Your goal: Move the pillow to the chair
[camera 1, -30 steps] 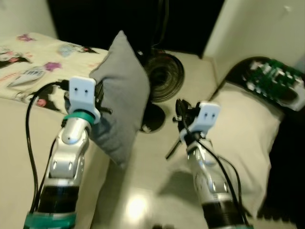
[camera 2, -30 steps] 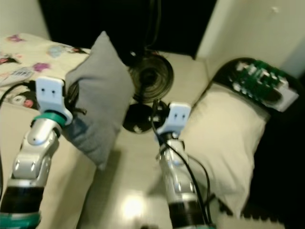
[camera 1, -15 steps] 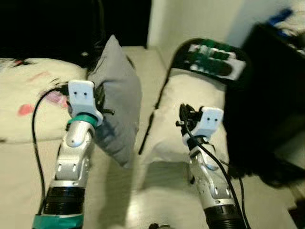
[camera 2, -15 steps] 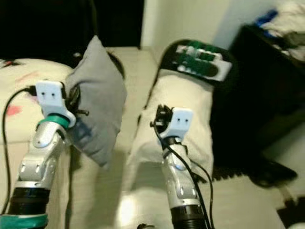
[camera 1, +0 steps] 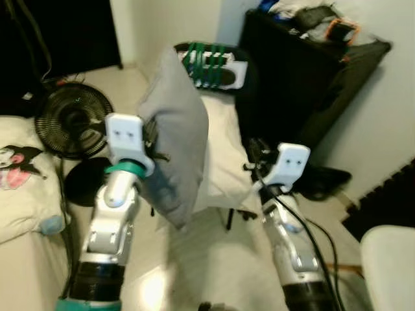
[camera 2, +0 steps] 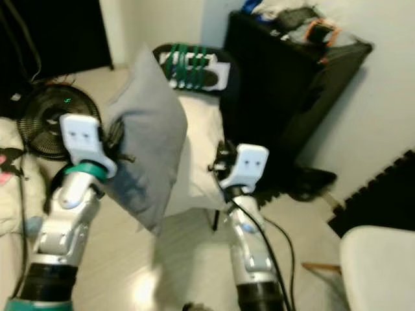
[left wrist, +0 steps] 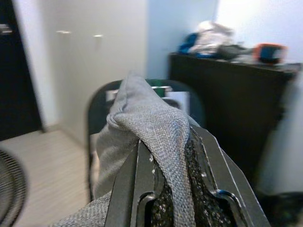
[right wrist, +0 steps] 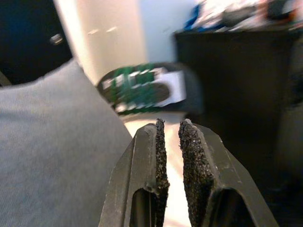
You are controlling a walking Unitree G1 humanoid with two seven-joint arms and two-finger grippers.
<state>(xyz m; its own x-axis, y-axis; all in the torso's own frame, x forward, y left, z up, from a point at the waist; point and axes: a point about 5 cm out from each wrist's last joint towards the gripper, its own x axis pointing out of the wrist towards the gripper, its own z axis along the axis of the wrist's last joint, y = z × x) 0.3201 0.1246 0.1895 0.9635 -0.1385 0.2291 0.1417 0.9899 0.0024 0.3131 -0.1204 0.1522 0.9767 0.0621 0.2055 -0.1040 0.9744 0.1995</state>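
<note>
**Grey pillow held aloft in front of the chair**

The left end effector point(left wrist: 165, 189) pinches one edge of the grey pillow point(camera 1: 176, 139), its two black fingers point(left wrist: 137, 189) pressed against the fabric bunched between them. The pillow hangs in the air, standing on edge, with a corner pointing up toward 12 o'clock and another down toward 6 o'clock. It is clear of the floor and overlaps the near side of the chair point(camera 1: 224, 139) behind it.

The chair has a pale seat cushion and a dark backrest with a green-striped item point(camera 1: 209, 63) on it at about 12 o'clock. The right end effector point(right wrist: 169, 161) is raised at about 3 o'clock from the pillow, empty, its padded fingers nearly together with a narrow gap.

A black floor fan point(camera 1: 71, 120) stands at 9 o'clock, next to the bed point(camera 1: 23, 188). A dark cabinet point(camera 1: 305, 84) stands at about 2 o'clock.
</note>
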